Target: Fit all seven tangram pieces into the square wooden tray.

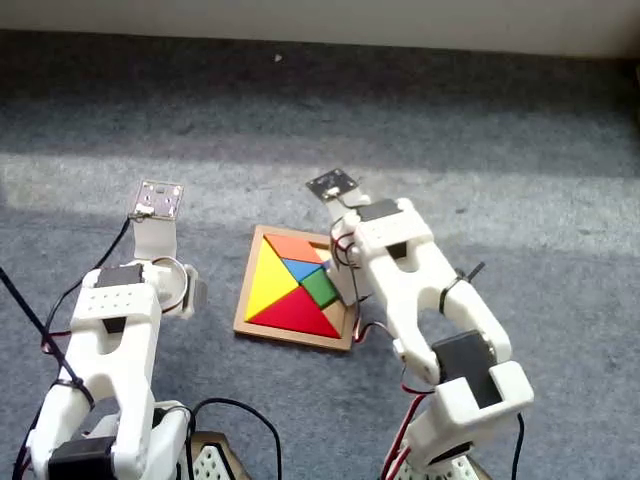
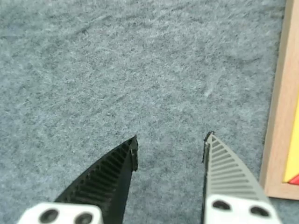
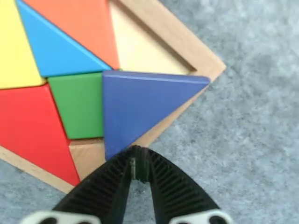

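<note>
The right fingers (image 3: 175, 186) are clenched almost tip to tip and pressed against the slanted edge of the dark blue triangle (image 3: 140, 102), close to one corner. Whether they pinch that edge or only push on it is hard to say from this angle. The contact looks meant to slide the piece home, because the triangle is not seated. One point rides over the rim of the square wooden tray (image 3: 184, 39), and bare wood shows in the pocket beside the orange triangle (image 3: 79, 23).

The light blue triangle (image 3: 56, 51), yellow triangle (image 3: 14, 51), green square (image 3: 77, 105) and red triangle (image 3: 28, 126) lie flat and butted together inside. That makes six pieces by my count, so I judge one has yet to go in. The yellow and red pieces are cut off at the wrist view's edge, and in the high view the right arm covers the tray's corner beneath it.

The left fingers (image 2: 114, 177) stand released over the grey-covered desk (image 2: 117, 70), grasping nothing, just beside the tray's outer rim and probably parked clear of the work.
</note>
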Motion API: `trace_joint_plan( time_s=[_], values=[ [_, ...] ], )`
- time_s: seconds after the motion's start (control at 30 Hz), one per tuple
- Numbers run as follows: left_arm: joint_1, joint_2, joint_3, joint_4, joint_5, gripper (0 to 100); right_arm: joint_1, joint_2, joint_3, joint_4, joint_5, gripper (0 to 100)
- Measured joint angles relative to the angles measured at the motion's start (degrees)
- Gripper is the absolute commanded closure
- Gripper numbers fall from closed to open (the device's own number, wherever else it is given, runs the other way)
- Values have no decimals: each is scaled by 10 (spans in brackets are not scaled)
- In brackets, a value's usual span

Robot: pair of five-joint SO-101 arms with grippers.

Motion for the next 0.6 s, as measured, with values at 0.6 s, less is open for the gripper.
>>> trace_joint_plan(
  time_s=[0.6],
  values=[
    [0,0,0,0,0,758,-47,8,-81,-59,-40,992]
  ],
)
